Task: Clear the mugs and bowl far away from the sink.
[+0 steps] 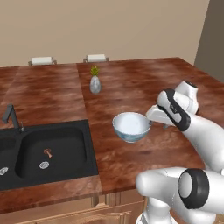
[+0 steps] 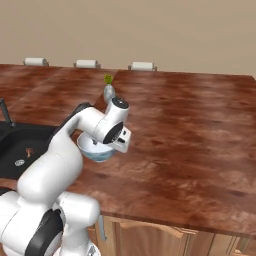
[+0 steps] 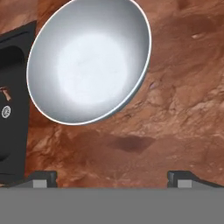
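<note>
Bowl (image 1: 131, 127), round, glossy white, sits on mottled wood counter (image 1: 131, 78); end effector (image 3: 112, 177) spread open.

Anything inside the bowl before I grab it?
The bowl looks empty: the hand view shows a bare, glossy white interior down to the bottom. In the left base view the near wall hides part of the inside. The counter patch beneath it is covered.

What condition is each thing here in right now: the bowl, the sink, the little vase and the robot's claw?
bowl: upright, empty, on the counter beside the sink.
sink: no water; a small brown thing lies in the larger basin.
faucet: no water running.
vase: upright, with a green sprig.
gripper: open, holding nothing, near the bowl.
</note>
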### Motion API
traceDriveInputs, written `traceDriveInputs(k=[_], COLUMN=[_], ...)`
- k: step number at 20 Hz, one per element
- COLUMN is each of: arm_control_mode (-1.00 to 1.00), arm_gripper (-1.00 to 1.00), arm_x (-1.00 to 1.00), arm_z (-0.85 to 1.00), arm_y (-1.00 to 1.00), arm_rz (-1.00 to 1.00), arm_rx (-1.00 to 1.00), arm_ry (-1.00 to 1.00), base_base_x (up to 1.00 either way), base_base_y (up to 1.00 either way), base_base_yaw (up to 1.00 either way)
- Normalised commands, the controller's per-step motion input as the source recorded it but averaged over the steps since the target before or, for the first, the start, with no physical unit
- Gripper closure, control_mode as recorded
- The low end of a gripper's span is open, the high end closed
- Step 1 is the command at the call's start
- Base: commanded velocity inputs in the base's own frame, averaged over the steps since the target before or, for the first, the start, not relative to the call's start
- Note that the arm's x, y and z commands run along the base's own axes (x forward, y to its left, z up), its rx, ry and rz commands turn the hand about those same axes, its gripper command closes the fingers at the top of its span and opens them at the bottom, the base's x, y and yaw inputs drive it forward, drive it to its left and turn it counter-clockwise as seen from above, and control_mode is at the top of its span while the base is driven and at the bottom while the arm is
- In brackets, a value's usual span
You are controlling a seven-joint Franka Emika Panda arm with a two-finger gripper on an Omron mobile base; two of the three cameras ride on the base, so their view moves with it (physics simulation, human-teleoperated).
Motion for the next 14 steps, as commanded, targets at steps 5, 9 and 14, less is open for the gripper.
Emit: traceDriveInputs(k=[5, 9, 14], arm_control_mode=[-1.00, -1.00, -1.00], arm_gripper=[-1.00, -1.00, -1.00], arm_x=[0.30, 0.28, 0.17], arm_z=[-0.28, -0.18, -0.17], arm_y=[0.00, 0.00, 0.00], arm_rz=[0.00, 0.00, 0.00], arm_rx=[0.00, 0.00, 0.00], arm_ry=[0.06, 0.04, 0.02], base_base_x=[0.00, 0.00, 0.00], base_base_y=[0.00, 0.00, 0.00], base_base_yaw=[0.00, 0.00, 0.00])
